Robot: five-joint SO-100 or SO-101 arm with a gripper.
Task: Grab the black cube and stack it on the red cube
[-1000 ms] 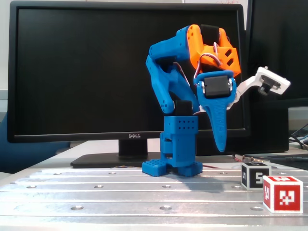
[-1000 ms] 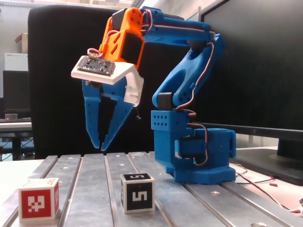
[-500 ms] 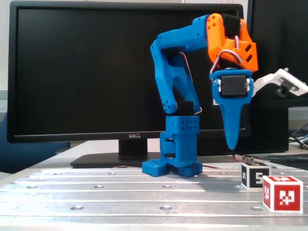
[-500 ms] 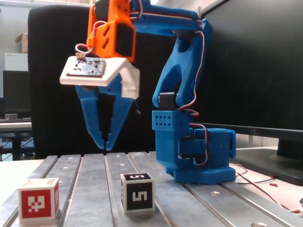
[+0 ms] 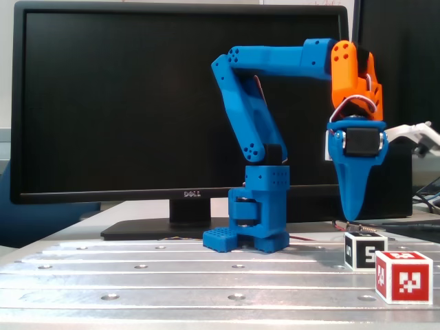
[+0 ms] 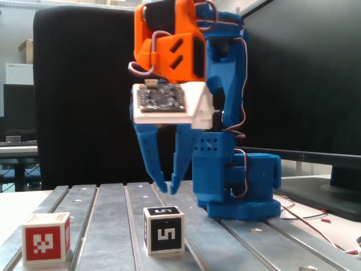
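black cube [image 6: 164,229] sits on the surface just below the claw [image 6: 167,187], a little nearer that fixed camera than the tips, not touching them. the claw points straight down with a narrow gap between its two fingers and holds nothing; the tips hang just above the cube's top. in the other fixed view the claw [image 5: 352,218] shows side-on as one blue wedge whose tip hangs just above and slightly left of the black cube [image 5: 364,250], so the drop looks short and nearly vertical, with a small sideways correction. the gap looks narrower than the cube, so the fingers probably need to spread before going down.

red cube [image 5: 403,276] stands close beside the black one, towards the camera and to the right in that view; in the view facing the claw the red cube [image 6: 46,237] is off to the left with a clear gap. the slotted metal surface [image 5: 137,275] is bare around both, and the arm's base [image 5: 256,223] stands further back, so lifting and carrying across looks unobstructed.
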